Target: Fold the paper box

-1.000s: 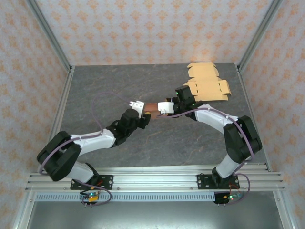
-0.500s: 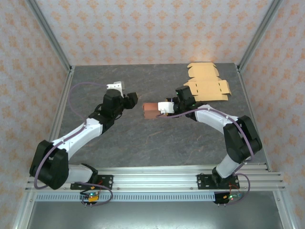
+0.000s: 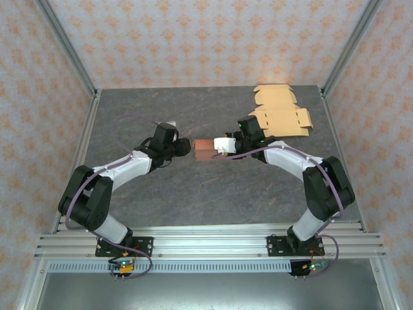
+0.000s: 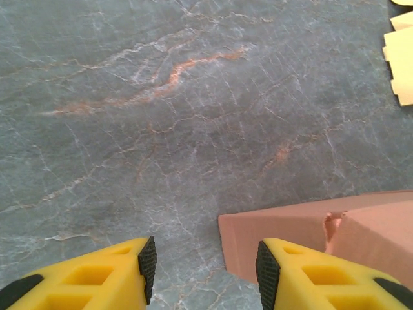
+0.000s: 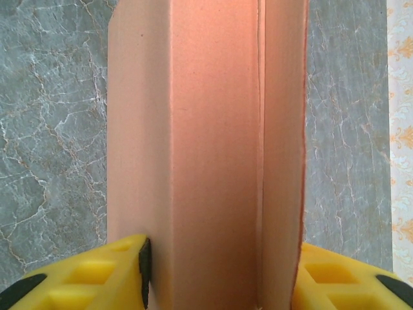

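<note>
**Paper box held at mid-table by the right arm, left jaws standing free beside it**

The paper box (image 3: pixel 204 148) is clamped across its width by the right gripper (image 5: pixel 219 274), at the box's right end, near the middle of the table (image 3: pixel 161 110). The left gripper (image 4: pixel 203 261) is parted with nothing between its pads, and its right finger is just beside the box's left corner; whether contact is made cannot be told. A ragged edge is seen on a flap (image 4: pixel 332 223). Spare flat blanks (image 3: pixel 281 113) lie at the far right. Since the box is gripped at one end only, it could be twisted or pushed out of the clamp by a sideways nudge from the left finger. The corner could be crushed, or the ragged flap torn further, if the pads are closed off-centre.
</note>
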`<act>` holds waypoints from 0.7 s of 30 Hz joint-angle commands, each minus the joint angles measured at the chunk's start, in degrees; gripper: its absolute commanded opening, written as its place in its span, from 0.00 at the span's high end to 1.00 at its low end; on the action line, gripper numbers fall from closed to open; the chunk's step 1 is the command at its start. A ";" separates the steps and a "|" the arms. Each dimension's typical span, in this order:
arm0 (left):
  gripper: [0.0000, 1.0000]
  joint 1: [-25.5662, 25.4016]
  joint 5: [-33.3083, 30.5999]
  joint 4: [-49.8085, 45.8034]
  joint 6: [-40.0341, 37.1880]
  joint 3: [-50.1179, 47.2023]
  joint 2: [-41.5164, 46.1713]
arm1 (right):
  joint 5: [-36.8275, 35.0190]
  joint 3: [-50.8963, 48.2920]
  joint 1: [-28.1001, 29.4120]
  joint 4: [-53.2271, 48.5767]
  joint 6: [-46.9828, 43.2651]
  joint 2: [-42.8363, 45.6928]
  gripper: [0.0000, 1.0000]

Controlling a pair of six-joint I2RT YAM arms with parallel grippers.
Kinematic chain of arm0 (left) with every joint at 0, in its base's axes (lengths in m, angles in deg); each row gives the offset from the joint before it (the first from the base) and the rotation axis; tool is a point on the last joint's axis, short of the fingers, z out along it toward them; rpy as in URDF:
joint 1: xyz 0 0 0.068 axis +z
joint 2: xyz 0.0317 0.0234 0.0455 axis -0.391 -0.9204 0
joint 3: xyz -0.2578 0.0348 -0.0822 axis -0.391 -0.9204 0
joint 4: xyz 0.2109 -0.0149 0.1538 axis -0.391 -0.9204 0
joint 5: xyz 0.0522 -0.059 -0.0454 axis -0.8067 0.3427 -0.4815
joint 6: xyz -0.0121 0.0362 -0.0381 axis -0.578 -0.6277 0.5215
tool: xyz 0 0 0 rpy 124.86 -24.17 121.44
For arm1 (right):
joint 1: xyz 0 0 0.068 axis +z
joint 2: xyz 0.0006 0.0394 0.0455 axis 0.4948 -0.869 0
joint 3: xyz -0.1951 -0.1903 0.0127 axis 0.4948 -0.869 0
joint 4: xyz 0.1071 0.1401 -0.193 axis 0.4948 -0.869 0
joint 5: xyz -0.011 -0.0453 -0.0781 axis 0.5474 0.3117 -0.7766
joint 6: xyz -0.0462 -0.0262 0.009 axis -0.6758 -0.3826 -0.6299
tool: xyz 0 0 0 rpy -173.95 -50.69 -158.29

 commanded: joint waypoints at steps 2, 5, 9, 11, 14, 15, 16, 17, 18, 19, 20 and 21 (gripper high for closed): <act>0.52 -0.23 3.66 0.40 0.31 1.50 0.24 | 0.98 0.28 -0.33 -7.48 0.42 -1.98 0.53; 0.52 -0.21 6.08 0.77 0.45 2.02 0.16 | 1.18 0.46 -0.33 -7.84 0.45 -2.14 0.53; 0.52 -0.31 8.76 2.42 2.58 1.59 -0.02 | 1.53 0.84 -0.29 -8.66 0.50 -2.53 0.53; 0.52 -0.53 9.77 3.76 4.32 1.01 -0.02 | 1.54 0.83 -0.33 -8.71 0.57 -2.65 0.53; 0.51 -1.22 10.65 5.46 6.30 0.53 -0.45 | 1.59 0.83 -0.33 -8.64 0.50 -2.73 0.53; 0.51 -1.44 10.93 5.95 6.77 0.39 -0.67 | 1.77 0.83 -0.32 -8.75 0.43 -2.68 0.53; 0.51 -1.41 10.98 6.47 7.23 0.26 -0.77 | 1.85 0.89 -0.33 -8.87 0.36 -2.77 0.52; 0.51 -1.38 11.04 7.01 7.68 0.20 -0.81 | 2.01 1.07 -0.28 -9.20 0.10 -2.89 0.52; 0.51 -1.41 11.06 7.33 8.22 0.20 -0.92 | 2.05 1.22 -0.24 -9.63 0.01 -3.03 0.52; 0.51 -1.40 11.16 7.57 8.52 0.31 -0.81 | 2.22 1.40 -0.23 -10.05 -0.24 -3.03 0.52; 0.51 -1.46 11.39 7.61 8.70 0.58 -0.81 | 2.35 1.51 -0.24 -10.33 -0.29 -3.06 0.52; 0.51 -1.42 11.59 7.77 9.14 0.70 -0.73 | 2.37 1.53 -0.18 -10.44 -0.29 -3.10 0.52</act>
